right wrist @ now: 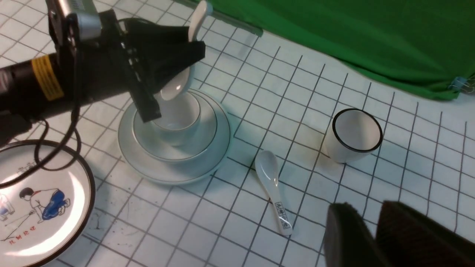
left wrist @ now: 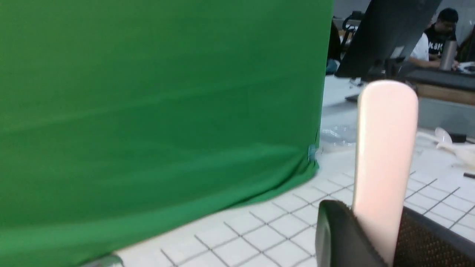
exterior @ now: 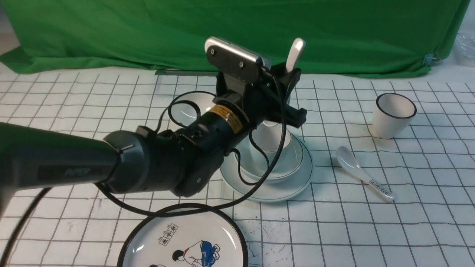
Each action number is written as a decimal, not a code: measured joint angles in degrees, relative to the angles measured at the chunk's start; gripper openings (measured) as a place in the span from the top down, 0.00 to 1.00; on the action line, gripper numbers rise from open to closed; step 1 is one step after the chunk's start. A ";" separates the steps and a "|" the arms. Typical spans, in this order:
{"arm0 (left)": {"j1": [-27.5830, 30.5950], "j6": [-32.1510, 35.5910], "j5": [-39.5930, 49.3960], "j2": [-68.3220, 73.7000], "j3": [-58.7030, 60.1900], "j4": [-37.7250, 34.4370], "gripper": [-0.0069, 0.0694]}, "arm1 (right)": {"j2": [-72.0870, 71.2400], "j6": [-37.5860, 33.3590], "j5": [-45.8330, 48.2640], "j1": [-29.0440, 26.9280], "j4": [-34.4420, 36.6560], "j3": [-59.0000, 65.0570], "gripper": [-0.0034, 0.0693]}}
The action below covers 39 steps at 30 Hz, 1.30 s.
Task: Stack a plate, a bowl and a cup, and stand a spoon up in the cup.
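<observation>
Left pincer: I find it (exterior: 287, 83) pinching the spoon (exterior: 295, 53) by the handle; the handle tip points up, tilted.
Spoon: the bowl end hangs under the left pincer at the mouth of the cup (exterior: 269, 139); I cannot tell whether they touch.
Cup: directly beneath the left pincer, upright in the bowl (exterior: 293, 159).
Bowl: seated on the plate (exterior: 274, 191).
Plate: flat on the worktop (exterior: 408, 222), bottom of the stack.
Right pincer: I see it (right wrist: 374, 230) only in its own wrist view; fingers (right wrist: 349, 233) a narrow gap apart, nothing between them, well apart from the stack.
Marked spoon: it (exterior: 362, 172) lies flat, right of the left pincer, well below the right pincer.
Black-rimmed cup: upright (exterior: 393, 115), further right of the left pincer.
</observation>
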 joint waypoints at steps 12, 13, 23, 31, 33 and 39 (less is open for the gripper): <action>0.00 -0.29 -0.87 3.07 0.00 0.00 0.74 | 0.00 0.00 -1.39 0.00 -0.11 0.00 0.70; 0.00 -0.29 -0.87 3.97 0.00 -0.05 0.74 | 0.00 0.00 -1.38 0.00 -0.11 0.00 0.70; 0.00 -0.29 -1.25 5.16 0.00 -1.09 0.60 | 0.00 0.00 -1.45 0.00 -0.11 0.00 0.69; 0.00 -0.29 11.78 -0.60 0.00 -1.10 0.51 | -0.05 0.00 -1.74 0.00 -0.11 0.00 0.72; 0.00 -0.29 19.09 -4.74 0.00 -1.05 0.55 | -0.54 0.00 -2.07 0.00 -0.27 0.00 0.77; 0.00 -0.16 49.37 -25.31 0.06 0.54 0.86 | -10.07 0.62 -13.01 0.00 -4.42 5.95 0.92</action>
